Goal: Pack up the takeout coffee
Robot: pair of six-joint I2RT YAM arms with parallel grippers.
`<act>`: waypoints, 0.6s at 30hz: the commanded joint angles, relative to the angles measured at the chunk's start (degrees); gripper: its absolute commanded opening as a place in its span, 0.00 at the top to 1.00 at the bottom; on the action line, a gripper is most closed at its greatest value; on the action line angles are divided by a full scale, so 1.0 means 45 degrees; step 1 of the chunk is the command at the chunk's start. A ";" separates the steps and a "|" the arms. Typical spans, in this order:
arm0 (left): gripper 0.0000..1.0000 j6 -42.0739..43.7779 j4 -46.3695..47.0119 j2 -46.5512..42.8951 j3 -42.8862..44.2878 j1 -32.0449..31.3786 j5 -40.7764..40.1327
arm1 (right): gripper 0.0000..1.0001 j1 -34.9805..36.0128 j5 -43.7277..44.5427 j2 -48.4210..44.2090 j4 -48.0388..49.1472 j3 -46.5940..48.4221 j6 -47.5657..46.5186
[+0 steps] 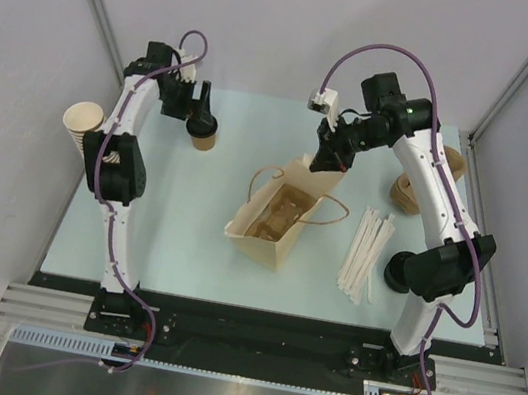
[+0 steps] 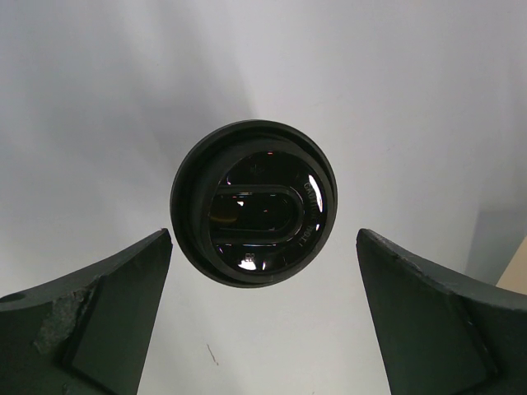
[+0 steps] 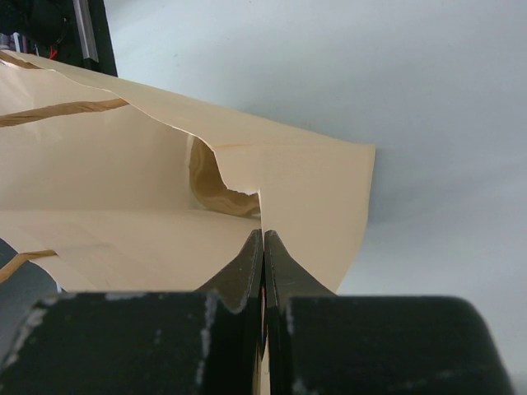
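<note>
We see the lidded coffee cup [image 1: 204,141] standing left of the paper bag [image 1: 255,241], which holds the pulp carrier [image 1: 277,216], our left gripper [image 1: 201,118] spread wide and empty above the cup, our right gripper [image 3: 263,239] pinched tight on the bag's rim.

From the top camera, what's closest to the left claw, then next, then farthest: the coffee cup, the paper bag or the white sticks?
1. The coffee cup, right under the left claw at the back left.
2. The paper bag, in the middle of the table.
3. The white sticks, over on the right side.
</note>
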 commanded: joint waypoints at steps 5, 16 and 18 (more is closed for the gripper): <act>0.01 0.0059 0.0015 0.0308 0.0522 0.0011 0.0091 | 1.00 0.0099 0.0003 0.0090 -0.0149 0.0674 0.0175; 0.01 0.0059 0.0132 0.0523 0.0561 0.0011 -0.0162 | 1.00 0.0138 0.0042 0.0285 -0.0247 0.0928 0.0194; 0.01 0.0059 0.0113 0.0562 0.0581 0.0011 -0.0162 | 1.00 0.0137 0.0023 0.0324 -0.0267 0.0986 0.0194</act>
